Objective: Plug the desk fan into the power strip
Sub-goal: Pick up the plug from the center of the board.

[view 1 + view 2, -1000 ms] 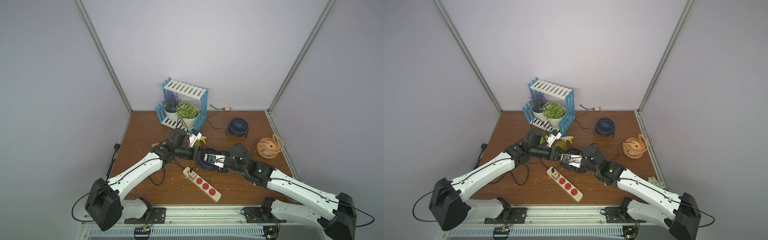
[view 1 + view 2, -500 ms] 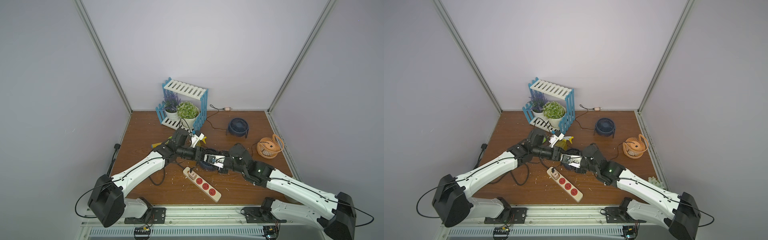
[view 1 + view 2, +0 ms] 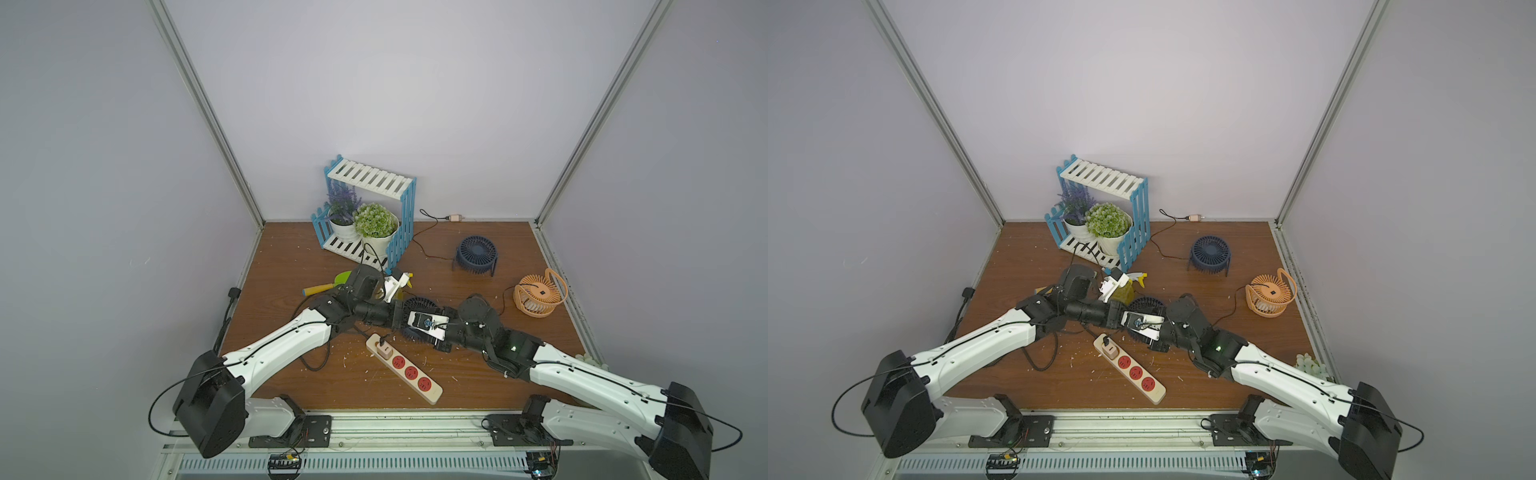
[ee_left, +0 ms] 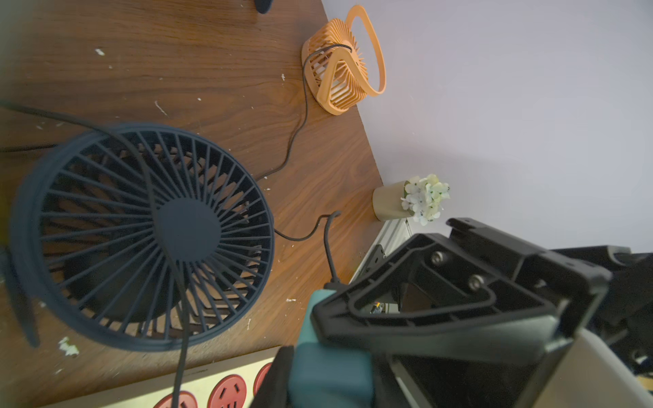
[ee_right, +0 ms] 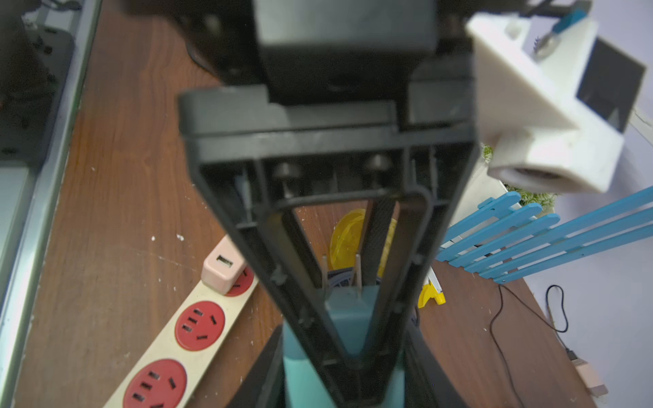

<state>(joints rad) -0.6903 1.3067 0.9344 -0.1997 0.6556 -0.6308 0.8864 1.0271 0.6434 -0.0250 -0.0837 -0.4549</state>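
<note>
Two pincers meet over the middle of the brown surface (image 3: 291,257), and I go from the left side to the right.

The left pincer (image 5: 353,367) has its finger frame across the teal plug (image 5: 348,318). I cannot tell if it already presses on the plug or only stands around it.

In both top views the power strip (image 3: 432,395) lies just beside the pincers and lower. It is a cream bar, and its long axis runs diagonally from the end near the pincers toward the near edge of the surface and to the right. A pink adapter (image 5: 222,270) fills the first socket, and three red sockets (image 5: 200,325) are free.

The dark desk fan (image 4: 141,236) lies just behind the strip. A thin black cord (image 4: 328,243) runs from the plug toward it, so I judge the plug belongs to this fan.

The plug sits between the fingers of the right pincer (image 4: 328,318), which I judge to hold it in a narrow grip. Its two metal prongs (image 5: 357,272) point about level, away from the right wrist, and not down. The sockets face upward.

So I judge that the coming move turns on this. The plug must tip until the prongs face down, and then go a short way to the free socket next to the adapter. Both arms look about equally near.

I can read no brand, label or other writing. The sockets show only their slots.
</note>
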